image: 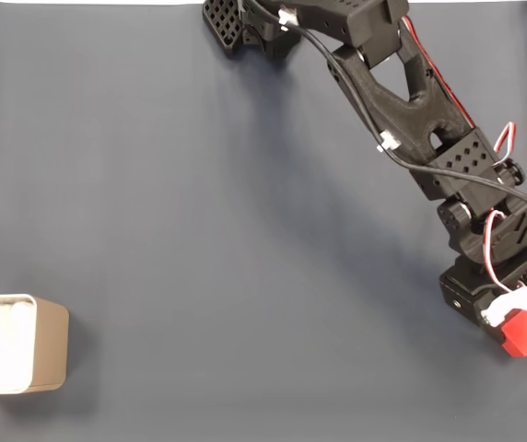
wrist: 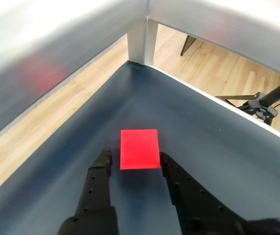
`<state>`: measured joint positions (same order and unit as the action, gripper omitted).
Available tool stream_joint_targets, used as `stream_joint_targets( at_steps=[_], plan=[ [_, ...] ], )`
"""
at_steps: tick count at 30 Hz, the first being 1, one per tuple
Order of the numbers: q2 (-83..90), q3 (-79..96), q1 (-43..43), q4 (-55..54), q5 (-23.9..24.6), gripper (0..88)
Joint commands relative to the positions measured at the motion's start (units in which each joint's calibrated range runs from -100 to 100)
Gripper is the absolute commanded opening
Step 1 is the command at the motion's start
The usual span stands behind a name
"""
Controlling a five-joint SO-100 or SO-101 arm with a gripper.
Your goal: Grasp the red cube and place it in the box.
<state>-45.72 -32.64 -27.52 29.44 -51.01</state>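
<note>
Hand (wrist: 134, 157) open, straddling small matte red cube (wrist: 139, 149), nothing gripped; advise centring cube between fingers before closing squarely on opposite faces.

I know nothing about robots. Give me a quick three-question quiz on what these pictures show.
1. True or false: the red cube already lies inside the box.
2. In the wrist view, the cube sits: A) between the open fingers of the gripper, B) on top of it, C) far off to one side.
3. In the fixed view, near which edge does the box stand?

Key: 1 false; 2 A; 3 the left edge, low down, far from the cube at the lower right.
</note>
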Motion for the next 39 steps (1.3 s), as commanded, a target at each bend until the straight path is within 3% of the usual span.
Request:
stream_joint_targets(
  at_steps=[1, 23, 39],
  plan=[
    [6.2, -0.4, 0.4, -1.1, -0.4, 19.4],
    [17.4, 8.6, 2.5, -0.3, -0.8, 13.8],
    [22.6, 14.2, 3.6, -0.3, -0.7, 15.3]
  ],
)
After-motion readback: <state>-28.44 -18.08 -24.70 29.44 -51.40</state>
